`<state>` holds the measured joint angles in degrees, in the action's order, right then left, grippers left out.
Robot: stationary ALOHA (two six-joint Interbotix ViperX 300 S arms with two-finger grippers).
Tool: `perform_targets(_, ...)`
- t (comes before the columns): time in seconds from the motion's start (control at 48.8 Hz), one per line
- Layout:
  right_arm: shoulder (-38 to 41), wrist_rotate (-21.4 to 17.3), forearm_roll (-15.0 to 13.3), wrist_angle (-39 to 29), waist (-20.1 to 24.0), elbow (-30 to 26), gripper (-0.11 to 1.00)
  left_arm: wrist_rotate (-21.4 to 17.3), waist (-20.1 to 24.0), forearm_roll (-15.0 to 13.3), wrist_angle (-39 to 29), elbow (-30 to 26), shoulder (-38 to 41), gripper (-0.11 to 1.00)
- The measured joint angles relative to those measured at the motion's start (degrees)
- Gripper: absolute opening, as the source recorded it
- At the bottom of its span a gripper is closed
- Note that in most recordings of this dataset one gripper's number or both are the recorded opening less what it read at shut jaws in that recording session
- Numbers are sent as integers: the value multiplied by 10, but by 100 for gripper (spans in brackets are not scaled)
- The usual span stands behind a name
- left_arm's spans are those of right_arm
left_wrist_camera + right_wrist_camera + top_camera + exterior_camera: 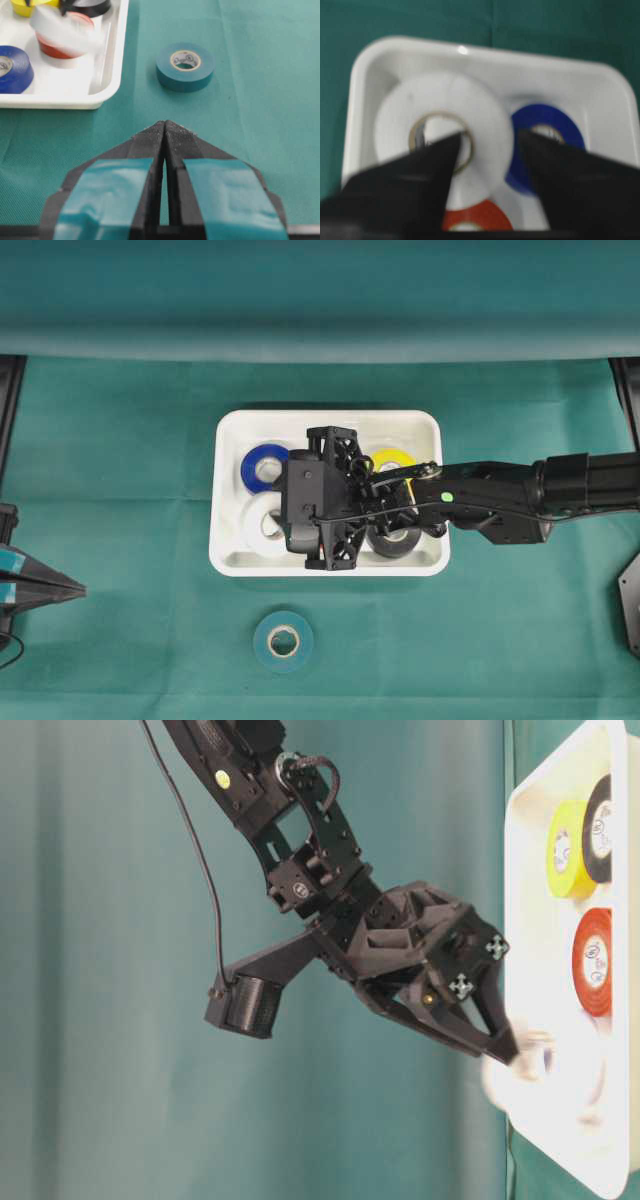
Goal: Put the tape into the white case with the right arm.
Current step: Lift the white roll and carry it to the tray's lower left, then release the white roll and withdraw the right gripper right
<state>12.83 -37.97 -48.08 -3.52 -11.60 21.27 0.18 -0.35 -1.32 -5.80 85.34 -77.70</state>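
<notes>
Looking down into the white case (228, 550), I can see the white tape roll (445, 135) inside it near one end, above the red roll (475, 217) and beside the blue roll (545, 145); yellow (395, 458) and black (393, 540) rolls sit toward the other end. One more roll — the teal tape roll (283, 641) — lies flat on the green counter (120, 490) just outside the case's rim.

These rolls strike me as light and stiff, with smooth sides that could slip; pinching across the wall, one finger through the core and one outside, seems the surest hold.

From the right, the right arm (520, 495) reaches over the case, wrist pitched down, and the right end effector (487, 145) hangs over the white roll with its fingers parted — one tip at the core, the other beyond the rim, gripping nothing that I can make out. Off to the side, the left end effector (165, 127) is held well above the counter, tips pressed together, empty.
</notes>
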Motion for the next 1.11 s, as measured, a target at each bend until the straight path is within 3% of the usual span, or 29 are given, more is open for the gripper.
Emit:
perform_targets(0.164, 0, 0, -1, -1, 1, -1, 79, 0, 1, 1, 1, 1, 0, 0)
perform_targets(0.595, -14, 0, -1, -18, 1, 33, 77, -1, 1, 0, 0, 0, 0, 0)
perform_targets(1.107, -199, -7, 2, -33, 0, 229, 77, -1, 1, 0, 1, 1, 0, 0)
